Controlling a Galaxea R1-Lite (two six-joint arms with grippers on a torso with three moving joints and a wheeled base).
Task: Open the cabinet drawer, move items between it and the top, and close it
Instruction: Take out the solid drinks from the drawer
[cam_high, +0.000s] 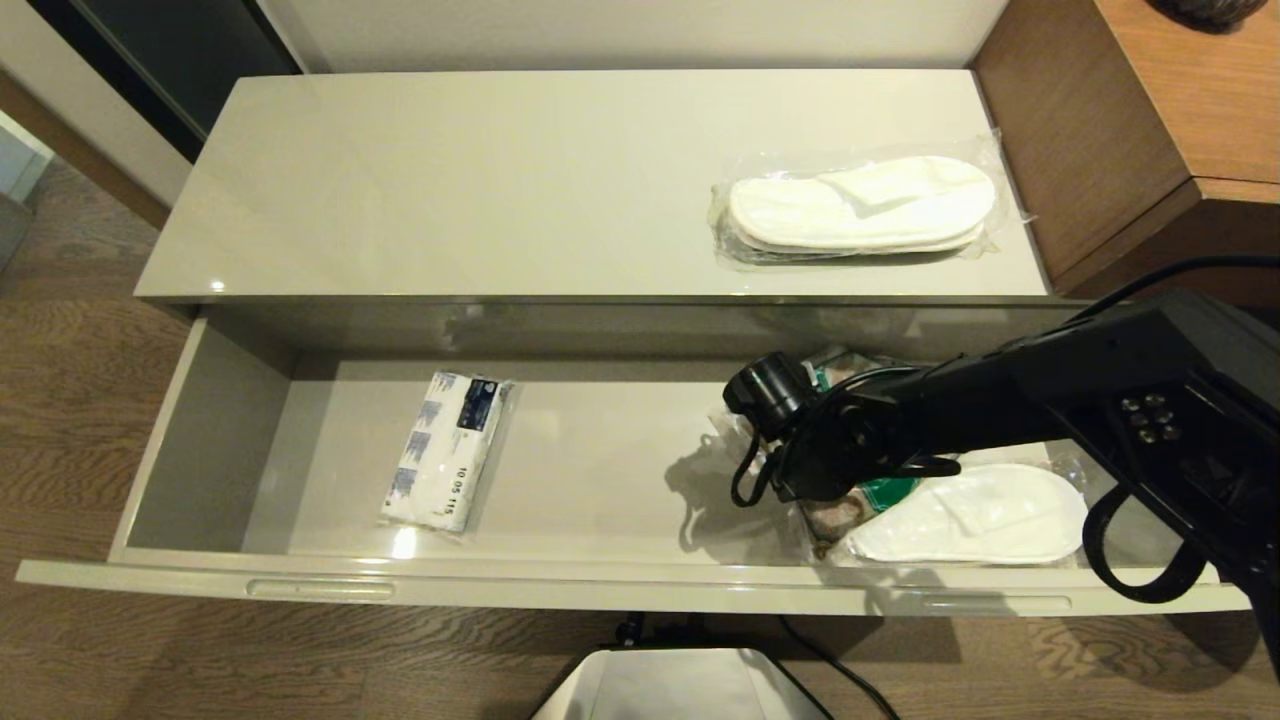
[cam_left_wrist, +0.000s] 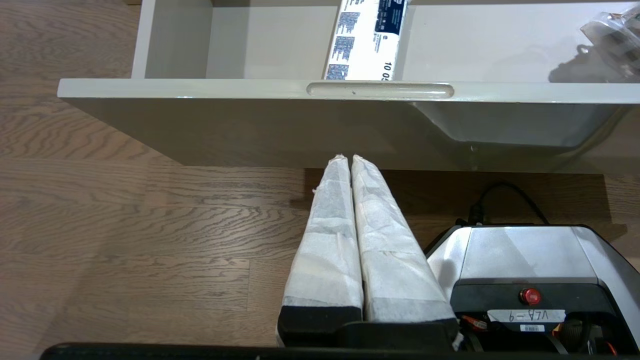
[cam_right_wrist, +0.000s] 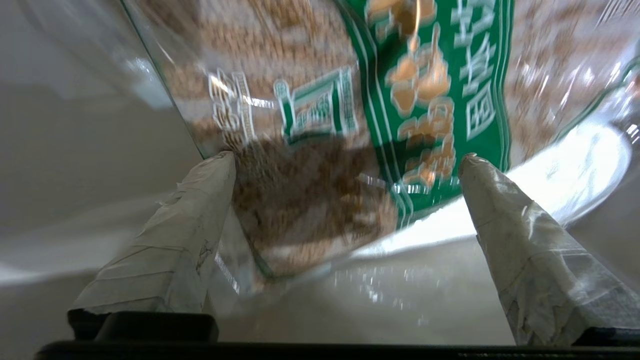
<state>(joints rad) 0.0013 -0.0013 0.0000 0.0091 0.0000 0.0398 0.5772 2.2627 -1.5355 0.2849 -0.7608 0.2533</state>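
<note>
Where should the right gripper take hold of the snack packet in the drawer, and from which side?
Probably its free end, from above. The snack packet lies in the drawer, partly on the bagged slippers; the open right gripper is already spread across it.

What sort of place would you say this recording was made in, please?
Probably a hotel room: bagged white slippers lie on a glossy cabinet top, beside a wooden desk on a wood floor.
</note>
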